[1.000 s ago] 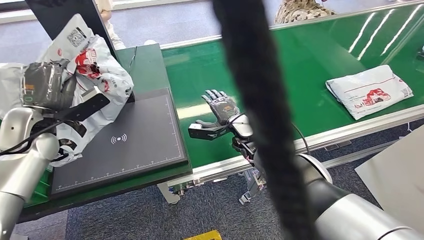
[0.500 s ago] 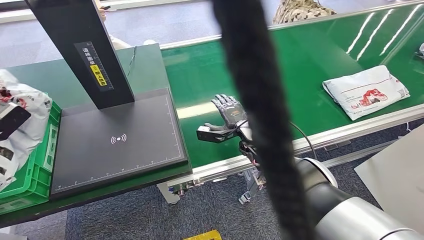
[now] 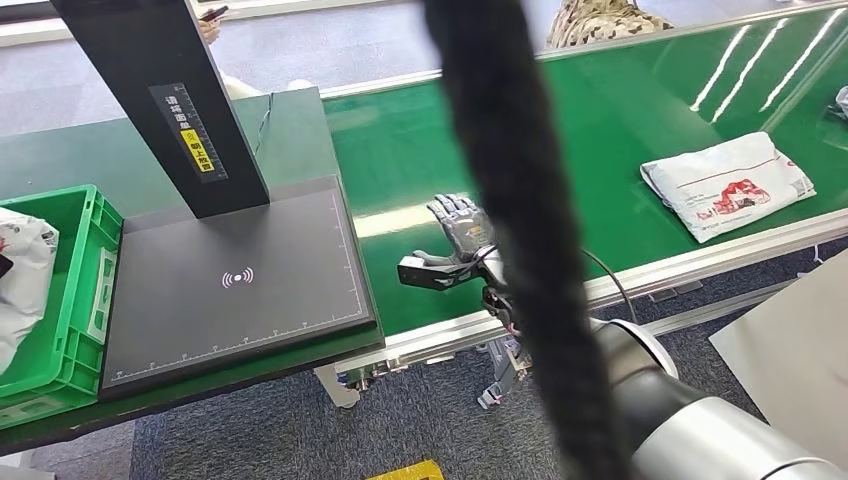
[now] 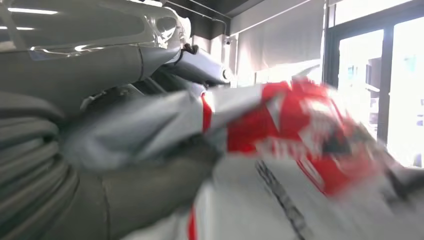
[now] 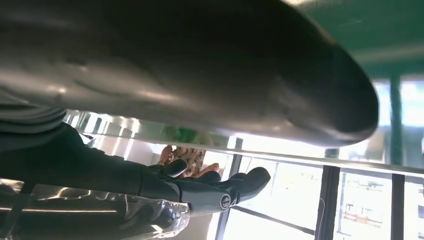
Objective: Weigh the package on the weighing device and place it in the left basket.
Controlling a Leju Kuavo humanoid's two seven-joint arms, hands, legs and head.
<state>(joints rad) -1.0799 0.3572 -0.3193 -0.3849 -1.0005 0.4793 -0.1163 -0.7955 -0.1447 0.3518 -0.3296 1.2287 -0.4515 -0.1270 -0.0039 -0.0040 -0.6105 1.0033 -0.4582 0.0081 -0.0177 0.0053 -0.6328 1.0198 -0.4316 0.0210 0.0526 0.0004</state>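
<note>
The white package with red print [image 3: 22,285] lies low inside the green basket [image 3: 72,318] at the far left, left of the scale. In the left wrist view my left hand [image 4: 115,200] grips this package [image 4: 300,130], its grey thumb pressed against the crumpled wrapper; the picture is blurred. The dark flat weighing device [image 3: 235,275] has nothing on it. My right hand [image 3: 455,240] hovers over the green conveyor belt [image 3: 620,110] right of the scale, fingers [image 5: 220,192] stretched out and holding nothing.
A second white package [image 3: 727,185] lies on the belt at the right. A black post [image 3: 160,100] rises behind the scale. A thick black cable [image 3: 510,200] hangs close in front of the head camera. A person in patterned clothing [image 3: 600,20] stands beyond the belt.
My left arm swung the package from above the scale leftward and down into the green basket. My right hand drifted slightly right. The package on the belt shifted a little left.
</note>
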